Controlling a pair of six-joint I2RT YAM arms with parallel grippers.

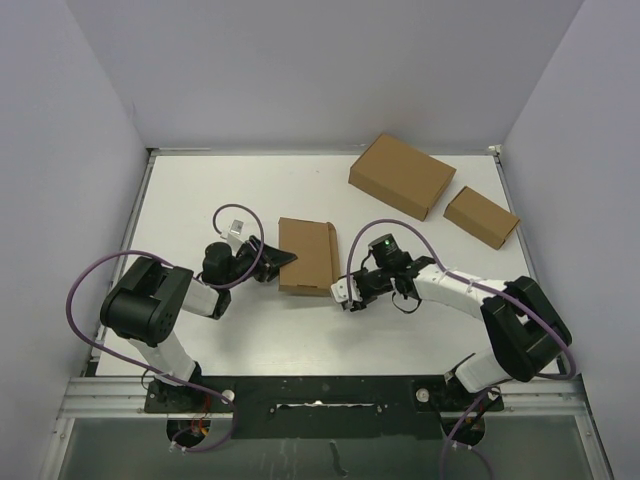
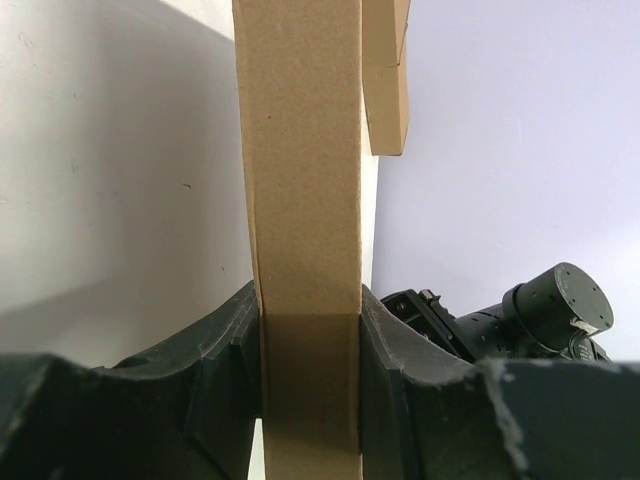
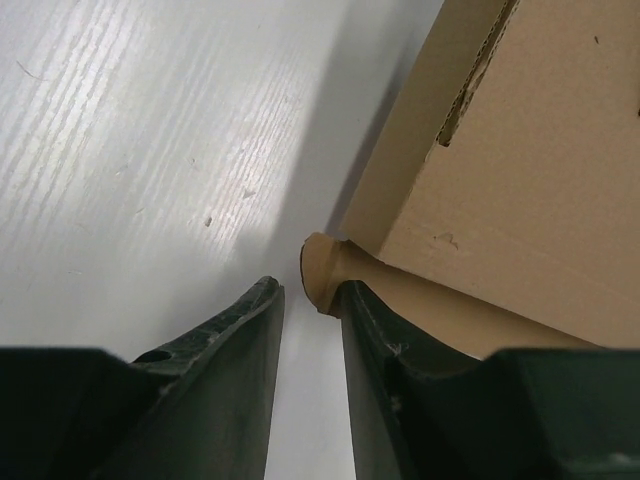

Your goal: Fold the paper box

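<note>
- paper box (image 1: 307,256) is held up off the table by L gripper, mid-table (image 1: 190,200), lid looks shut, between the 2 arms. Bigger brown box (image 1: 402,176) & small brown box (image 1: 481,217) sit well apart from it, far right.
- L gripper (image 1: 274,262) pinches the box's left edge. Its wrist view shows the cardboard wall clamped between both fingers (image 2: 220,360).
- R gripper (image 1: 350,292) is at the box's near-right corner, fingers only slightly parted, nothing between them. The end of a long side flap sits at the tip of one finger (image 3: 385,330) & looks to be touching it.
- Risk: flap seems not yet tucked. If R pushes off-line, it could crumple or slide under the box instead of going in.
- Risk: L holds one edge only, so a hard shove from R could pivot the box in the clamp or crease that wall.
- Risk: R fingertips ride low to the table & may scrape or jam against it.
- Views: top gives layout & both arms vs box, & the flap shows there as a long strip along the box's right side.
- R wrist shows the flap's end & a cut slit (image 3: 470,85) in the side.
- L wrist alone confirms the clamp.
</note>
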